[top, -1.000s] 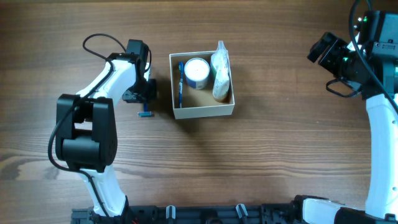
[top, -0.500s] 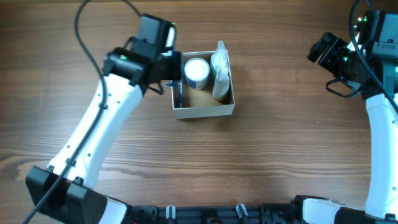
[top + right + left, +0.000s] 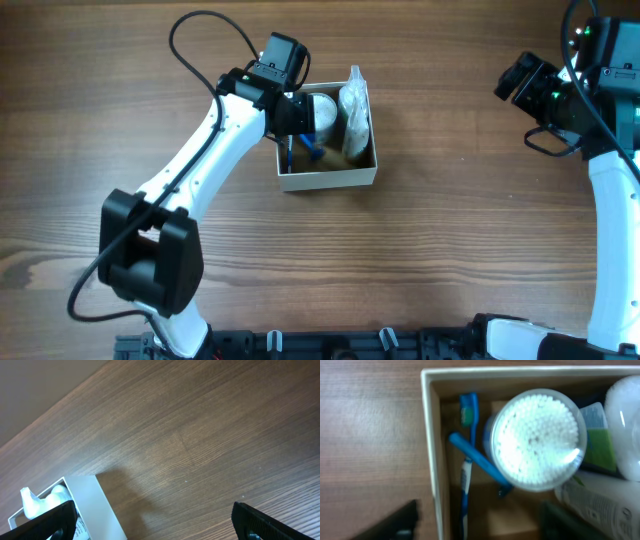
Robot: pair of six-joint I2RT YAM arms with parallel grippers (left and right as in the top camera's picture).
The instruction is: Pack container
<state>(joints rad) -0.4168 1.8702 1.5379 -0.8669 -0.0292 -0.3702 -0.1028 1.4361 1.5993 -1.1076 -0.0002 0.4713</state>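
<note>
The container [image 3: 330, 180], a square white box with a brown inside, sits at the table's middle. In it are a round jar of cotton swabs [image 3: 537, 440], a blue toothbrush [image 3: 466, 467] along the left wall, a slim blue item [image 3: 480, 462] lying slantwise, a white tube [image 3: 607, 505] and a clear plastic bag [image 3: 353, 120]. My left gripper [image 3: 300, 120] hovers open over the box's left side. One finger [image 3: 390, 522] is outside the wall and the other is inside. My right gripper [image 3: 525, 85] stands open and empty far to the right.
Bare wooden table [image 3: 450, 230] surrounds the box. In the right wrist view the box's white wall [image 3: 95, 505] shows at lower left, with a table edge at upper left. The left arm's black cable [image 3: 195, 25] loops over the back of the table.
The left arm swung from the table left of the box to above its left side. Its jaws opened, and the slim blue item now lies inside the box. The right arm stayed still.
</note>
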